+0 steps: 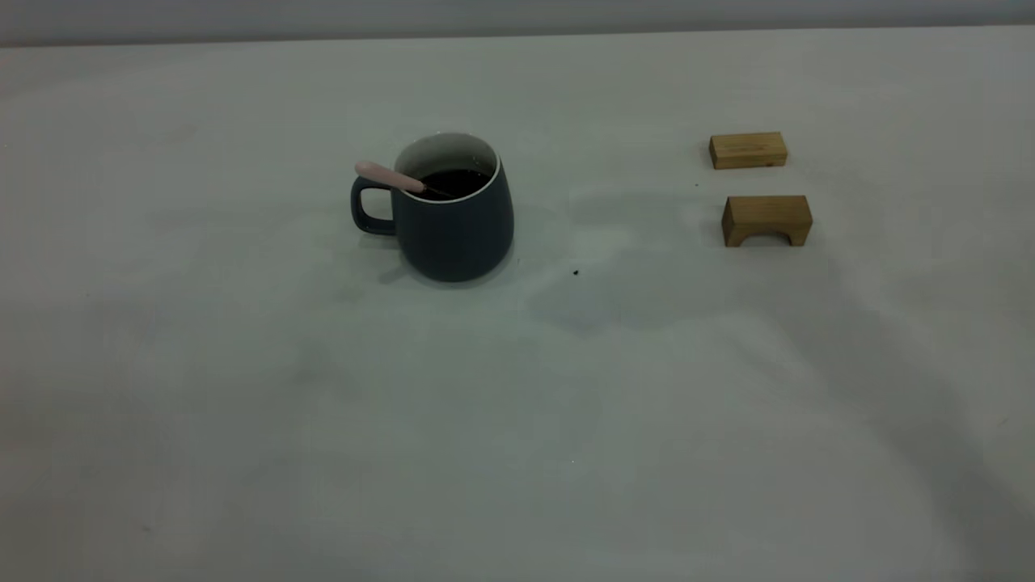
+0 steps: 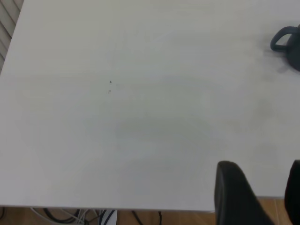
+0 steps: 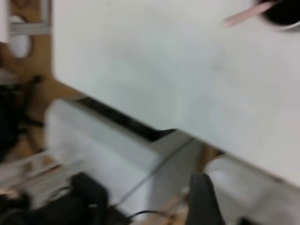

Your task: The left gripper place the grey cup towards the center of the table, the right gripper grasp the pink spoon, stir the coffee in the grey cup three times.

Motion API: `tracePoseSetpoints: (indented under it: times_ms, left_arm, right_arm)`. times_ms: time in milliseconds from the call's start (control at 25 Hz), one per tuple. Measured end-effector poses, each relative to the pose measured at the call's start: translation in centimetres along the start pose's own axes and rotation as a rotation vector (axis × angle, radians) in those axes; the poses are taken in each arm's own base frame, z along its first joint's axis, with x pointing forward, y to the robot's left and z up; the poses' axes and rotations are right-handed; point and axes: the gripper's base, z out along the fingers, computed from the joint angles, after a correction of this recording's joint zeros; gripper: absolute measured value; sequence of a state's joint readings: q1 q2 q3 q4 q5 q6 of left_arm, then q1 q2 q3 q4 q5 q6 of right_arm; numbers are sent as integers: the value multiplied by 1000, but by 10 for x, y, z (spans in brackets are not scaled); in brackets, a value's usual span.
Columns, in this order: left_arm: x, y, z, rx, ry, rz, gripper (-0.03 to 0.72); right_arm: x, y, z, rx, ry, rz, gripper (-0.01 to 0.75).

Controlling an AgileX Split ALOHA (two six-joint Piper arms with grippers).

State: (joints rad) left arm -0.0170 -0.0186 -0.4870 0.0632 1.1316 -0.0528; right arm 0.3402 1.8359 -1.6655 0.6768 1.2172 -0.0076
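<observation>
The grey cup (image 1: 457, 222) stands upright on the table (image 1: 517, 420), left of its middle, handle to the left. Dark coffee (image 1: 457, 182) fills it. The pink spoon (image 1: 390, 176) leans in the cup, its pink handle sticking out over the rim above the cup's handle, with nothing holding it. Neither gripper shows in the exterior view. In the left wrist view my left gripper (image 2: 265, 190) is open and empty over the table's edge, far from the cup (image 2: 291, 47). My right gripper (image 3: 225, 206) hangs open and empty beyond the table's edge, with cup (image 3: 283, 14) and spoon (image 3: 246, 15) far off.
Two wooden blocks lie at the right: a flat one (image 1: 748, 150) and an arched one (image 1: 766, 220) in front of it. A tiny dark speck (image 1: 576, 272) sits right of the cup. The right wrist view shows a pale box (image 3: 108, 154) and cables beyond the table's edge.
</observation>
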Motion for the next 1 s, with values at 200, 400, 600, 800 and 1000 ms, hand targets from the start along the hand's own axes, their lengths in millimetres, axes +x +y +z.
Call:
tracePoseSetpoints:
  times_ms: [200,400,600,800,1000]
  left_arm:
    - [0,0,0,0,0,0,341]
    - [0,0,0,0,0,0,341]
    - [0,0,0,0,0,0,341]
    - [0,0,0,0,0,0,341]
    - [0,0,0,0,0,0,341]
  right_arm:
    - [9,10,-24,50,-49,-70,555]
    - [19,23,-45,42,-95,-106,555]
    - [64,47,-102,90,-218,-273,555]
    - [161,29,-137,268,-267,-347,555]
    - [249,-13,-139,434,-306,-383,555]
